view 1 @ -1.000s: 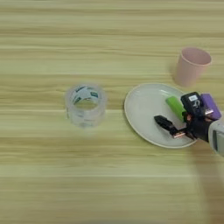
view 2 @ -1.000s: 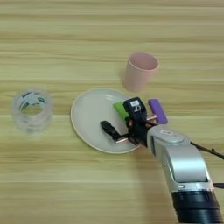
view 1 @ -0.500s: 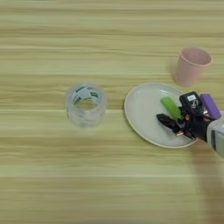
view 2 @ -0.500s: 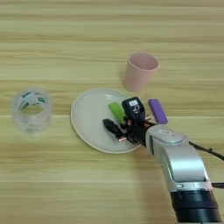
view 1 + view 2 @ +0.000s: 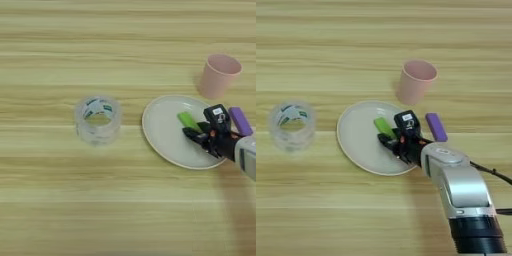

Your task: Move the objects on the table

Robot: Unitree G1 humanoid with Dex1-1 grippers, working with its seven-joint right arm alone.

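Wooden table: green block on plate, touching pincer.

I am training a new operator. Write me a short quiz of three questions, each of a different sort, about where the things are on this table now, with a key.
1. True or false: the purple block lies on the plate.
2. Which thing stands nearest the far edge of the table? A) tape roll B) pink cup C) plate
3. Fill in: the green block lies on the ______, beside the right gripper.

Key
1. False: it lies on the wood, right of the plate.
2. B.
3. plate.
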